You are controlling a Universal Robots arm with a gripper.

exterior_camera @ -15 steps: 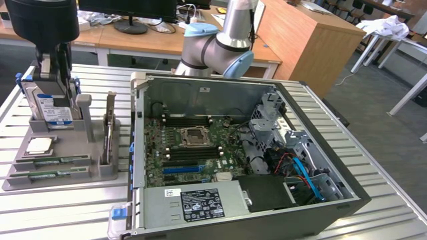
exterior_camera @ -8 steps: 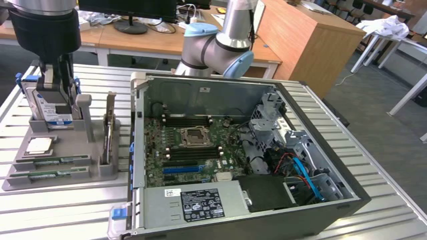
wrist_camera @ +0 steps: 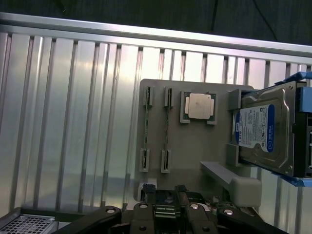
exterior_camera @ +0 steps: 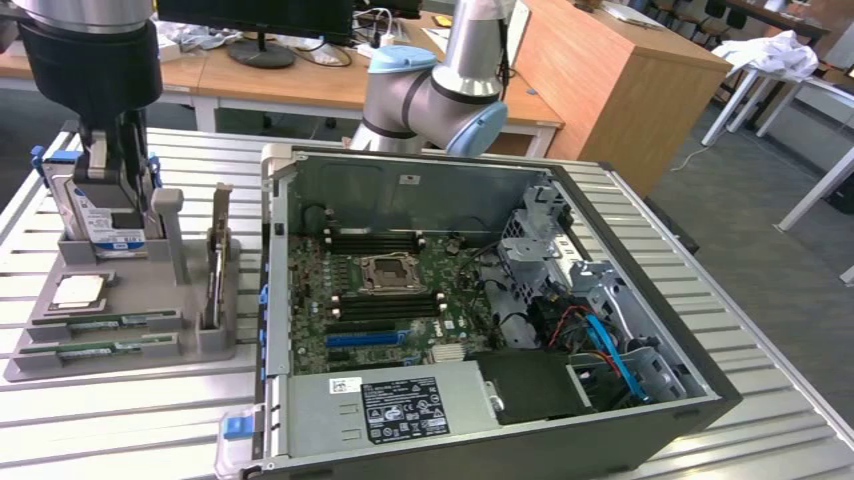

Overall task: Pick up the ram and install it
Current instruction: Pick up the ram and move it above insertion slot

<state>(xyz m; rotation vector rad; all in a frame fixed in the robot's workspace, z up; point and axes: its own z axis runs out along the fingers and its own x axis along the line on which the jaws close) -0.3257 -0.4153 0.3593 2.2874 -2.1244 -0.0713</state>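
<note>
Two green ram sticks lie in the front slots of a grey holder [exterior_camera: 200, 345] at the exterior view's left, one [exterior_camera: 104, 322] just behind the other [exterior_camera: 94, 348]. The wrist view looks down on a ram stick [wrist_camera: 167, 127] edge-on in the holder [wrist_camera: 156, 185]. My gripper [exterior_camera: 118, 185] hangs open and empty high over the front of the holder, well away from the hard drive [exterior_camera: 100, 215] and in line with the sticks. Its dark links [wrist_camera: 165, 217] spread wide in the wrist view.
The holder also carries a square silver processor [exterior_camera: 78, 290] [wrist_camera: 199, 106], an upright expansion card [exterior_camera: 218, 262] and the hard drive [wrist_camera: 265, 129]. An open computer case [exterior_camera: 694, 400] stands at the exterior view's right, with the motherboard [exterior_camera: 380, 290] and its dark memory slots [exterior_camera: 374, 240] exposed.
</note>
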